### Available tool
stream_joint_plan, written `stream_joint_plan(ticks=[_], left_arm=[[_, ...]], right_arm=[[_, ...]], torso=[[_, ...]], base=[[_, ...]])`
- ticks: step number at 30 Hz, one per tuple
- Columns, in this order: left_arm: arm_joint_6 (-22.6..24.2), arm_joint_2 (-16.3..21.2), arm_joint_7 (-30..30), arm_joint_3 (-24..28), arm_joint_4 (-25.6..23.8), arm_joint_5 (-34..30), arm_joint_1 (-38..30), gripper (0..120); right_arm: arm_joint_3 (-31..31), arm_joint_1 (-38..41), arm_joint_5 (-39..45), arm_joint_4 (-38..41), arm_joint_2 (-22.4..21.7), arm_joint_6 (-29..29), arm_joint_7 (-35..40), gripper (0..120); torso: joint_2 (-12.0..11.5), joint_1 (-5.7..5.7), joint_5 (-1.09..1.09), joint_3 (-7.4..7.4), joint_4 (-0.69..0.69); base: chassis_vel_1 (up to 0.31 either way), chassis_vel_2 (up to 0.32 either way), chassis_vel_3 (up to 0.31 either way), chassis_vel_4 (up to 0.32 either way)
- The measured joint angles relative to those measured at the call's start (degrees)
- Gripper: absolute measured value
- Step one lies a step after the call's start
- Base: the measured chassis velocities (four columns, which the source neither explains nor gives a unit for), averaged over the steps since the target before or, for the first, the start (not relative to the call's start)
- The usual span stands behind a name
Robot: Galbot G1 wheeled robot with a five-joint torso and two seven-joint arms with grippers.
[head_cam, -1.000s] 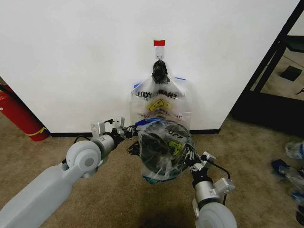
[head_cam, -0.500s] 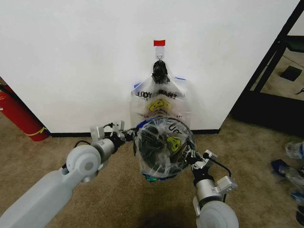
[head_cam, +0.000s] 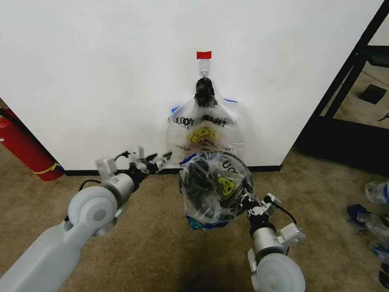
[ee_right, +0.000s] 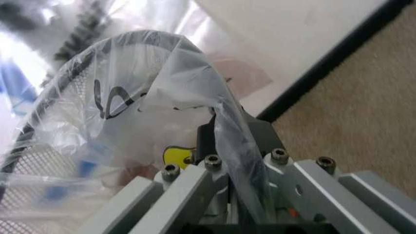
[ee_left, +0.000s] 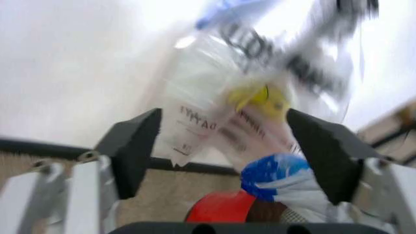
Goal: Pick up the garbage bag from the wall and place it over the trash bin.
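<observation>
The garbage bag (head_cam: 222, 182), clear with a yellow smiley, is draped over the black mesh trash bin (head_cam: 197, 182) on the carpet below the wall (head_cam: 91, 73). My right gripper (head_cam: 246, 204) is at the bin's right side, shut on a fold of the bag (ee_right: 195, 92) beside the bin's rim (ee_right: 36, 114). My left gripper (head_cam: 158, 162) is open, a little left of the bin and apart from the bag. Between its fingers (ee_left: 133, 146) I see the hanging clear bags, a red patch (ee_left: 221, 209) and a blue piece (ee_left: 273, 175).
A bunch of matching bags (head_cam: 203, 131) hangs from a black knot (head_cam: 204, 90) under a red tape strip (head_cam: 204, 55). A red fire extinguisher (head_cam: 21, 146) stands at the left, a black frame (head_cam: 346, 79) at the right. Plastic items (head_cam: 374, 194) lie on the carpet.
My left gripper has let go of the bag's edge and drawn back to the left. The bag has settled slightly lower over the bin. The right gripper keeps its hold.
</observation>
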Motion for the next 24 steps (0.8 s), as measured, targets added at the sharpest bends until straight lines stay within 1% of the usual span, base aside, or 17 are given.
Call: stream_joint_plan(ticks=[2, 3, 4, 5, 7, 8, 10, 11, 12, 14, 15, 16, 18, 20, 22, 23, 24], left_arm=[[-1.77, -2.16, 0.0, -3.57, -2.1, -2.04, 5.1, 91], [-2.63, -3.04, 0.79, -5.06, -3.05, -2.61, 7.92, 93], [-2.63, -3.04, 0.79, -5.06, -3.05, -2.61, 7.92, 93], [-3.77, -4.02, 2.36, -6.56, -4.18, -2.74, 11.51, 97], [-5.62, -5.68, 5.17, -7.48, -5.69, -2.0, 16.67, 100], [-5.93, -6.1, 5.75, -7.46, -5.96, -1.81, 17.53, 100], [-6.57, -8.48, 8.05, -6.65, -7.17, -2.71, 20.35, 100], [-6.57, -8.48, 8.05, -6.65, -7.17, -2.71, 20.35, 100], [-6.66, -9.81, 9.17, -5.87, -7.66, -3.7, 21.16, 100], [-7.2, -12.38, 12.38, -3.1, -7.75, -4.08, 22.11, 100], [-7.67, -13.7, 15.53, -0.87, -6.69, -2.95, 22.31, 100], [-7.67, -13.7, 15.53, -0.87, -6.69, -2.95, 22.31, 100], [-7.97, -14.28, 17.65, 0.3, -5.65, -1.98, 22.53, 100], [-8.28, -14.71, 21.22, 1.78, -3.53, -0.88, 22.47, 100], [-8.58, -14.54, 23.98, 3.18, -1.53, -0.01, 22.49, 100], [-8.88, -14.36, 25.09, 3.74, -0.51, 0.87, 22.56, 99], [-8.88, -14.36, 25.09, 3.74, -0.51, 0.87, 22.56, 99]], right_arm=[[1.3, 0.16, 2.03, -0.2, 0.55, -0.42, 0.6, 1], [1.95, 0.28, 2.99, -0.29, 0.81, -0.6, 0.85, 1], [1.95, 0.28, 2.99, -0.29, 0.81, -0.6, 0.85, 1], [2.9, 0.55, 4.42, -0.42, 1.13, -0.95, 1.25, 1], [4.52, 1.06, 6.67, -0.79, 1.68, -1.6, 2.02, 1], [4.9, 1.19, 7.16, -0.88, 1.82, -1.76, 2.22, 1], [6.17, 1.54, 8.78, -1.06, 2.2, -2.36, 2.82, 1], [6.17, 1.54, 8.78, -1.06, 2.2, -2.36, 2.82, 1], [6.8, 1.61, 9.62, -1.06, 2.4, -2.68, 3.13, 1], [8.11, 1.46, 11.81, -0.82, 2.86, -3.47, 3.91, 1], [9.3, 1.17, 14.19, -0.2, 3.14, -4.53, 4.87, 1], [9.3, 1.17, 14.19, -0.2, 3.14, -4.53, 4.87, 1], [10.07, 1.04, 15.71, 0.18, 3.18, -5.43, 5.48, 1], [10.82, 0.98, 17.6, 0.66, 3.12, -6.83, 6.27, 1], [11.39, 1.21, 18.86, 1.05, 3.11, -8.09, 7.2, 1], [11.5, 1.35, 19.13, 1.15, 3.11, -8.6, 7.59, 1], [11.5, 1.35, 19.13, 1.15, 3.11, -8.6, 7.59, 1]], torso=[[0.0, 0.0, 0.0, 0.0, 0.0], [0.0, 0.0, -0.01, 0.0, 0.02], [0.0, 0.0, -0.01, 0.0, 0.02], [0.0, 0.0, -0.01, -0.01, 0.02], [0.0, 0.0, 0.01, -0.01, 0.03], [0.0, 0.0, 0.0, -0.01, 0.02], [0.0, 0.0, 0.01, -0.01, 0.0], [0.0, 0.0, 0.01, -0.01, 0.0], [0.0, 0.0, 0.01, -0.01, 0.0], [0.0, 0.0, 0.01, 0.0, 0.02], [0.0, 0.0, 0.0, -0.01, -0.03], [0.0, 0.0, 0.0, -0.01, -0.03], [0.0, 0.0, 0.0, 0.0, -0.03], [0.0, 0.0, 0.01, 0.0, 0.01], [0.0, 0.0, 0.0, 0.0, 0.0], [0.0, 0.0, 0.0, 0.0, -0.01], [0.0, 0.0, 0.0, 0.0, -0.01]], base=[[0.0, 0.0, 0.0, 0.0], [0.0, 0.0, 0.0, 0.0], [0.0, 0.0, 0.0, 0.0], [0.0, 0.0, 0.0, 0.0], [0.0, 0.0, 0.0, 0.0], [0.0, 0.0, 0.0, 0.0], [0.0, 0.0, 0.0, 0.0], [0.0, 0.0, 0.0, 0.0], [0.0, 0.0, 0.0, 0.0], [0.0, 0.0, 0.0, 0.0], [0.0, 0.0, 0.0, 0.0], [0.0, 0.0, 0.0, 0.0], [0.0, 0.0, 0.0, 0.0], [0.0, 0.0, 0.0, 0.0], [0.0, 0.0, 0.0, 0.0], [0.0, 0.0, 0.0, 0.0], [0.0, 0.0, 0.0, 0.0]])
